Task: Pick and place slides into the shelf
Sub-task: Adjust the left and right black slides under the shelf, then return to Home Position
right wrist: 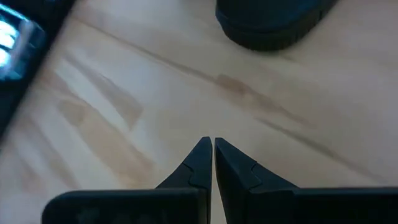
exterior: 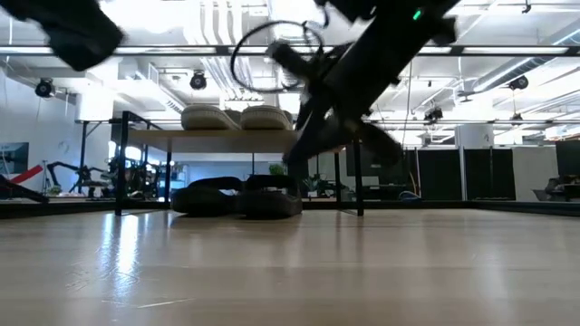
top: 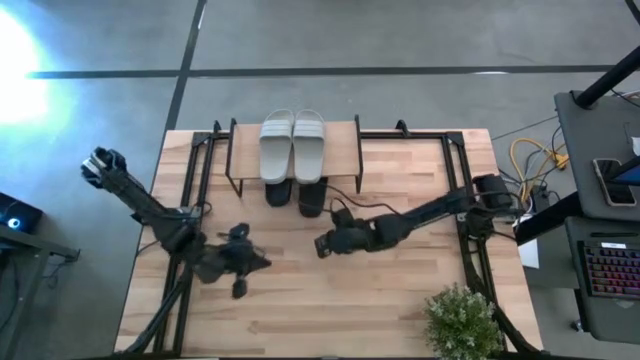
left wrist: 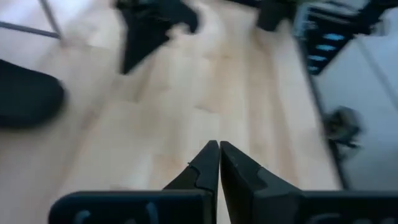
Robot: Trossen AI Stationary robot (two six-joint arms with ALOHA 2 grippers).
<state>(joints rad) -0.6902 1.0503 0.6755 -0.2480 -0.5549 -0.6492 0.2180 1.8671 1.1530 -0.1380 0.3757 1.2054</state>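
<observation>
- Bare wooden table (top: 400,300) fills the foreground, with both dark arms reaching in over it from the sides.
- Toward the far edge of the table stands the shelf (top: 345,150), its light wood top board carried on thin black legs.
- On that top board the pale grey pair of slides (top: 292,146) lies side by side, touching, toes pointing away from the arms; the low view shows them (exterior: 237,118) resting flat on the board.
- Under the shelf, on the tabletop, sits the black pair of slides (top: 296,195), their front ends poking out from beneath the board; in the low view they (exterior: 237,197) lie next to each other between the shelf legs.
- At the near right corner of the table stands a small green plant (top: 462,320).
- Hanging just in front of the shelf, the right gripper (top: 322,245) is near the black pair but apart from it, with nothing held; its wrist view shows the fingertips (right wrist: 200,152) pressed together over bare wood, and the edge of one black slide (right wrist: 273,22) lies beyond them.
- Farther left and closer to the near edge, the left gripper (top: 240,288) sits well apart from every slide, its fingertips (left wrist: 211,155) also closed together and empty.
</observation>
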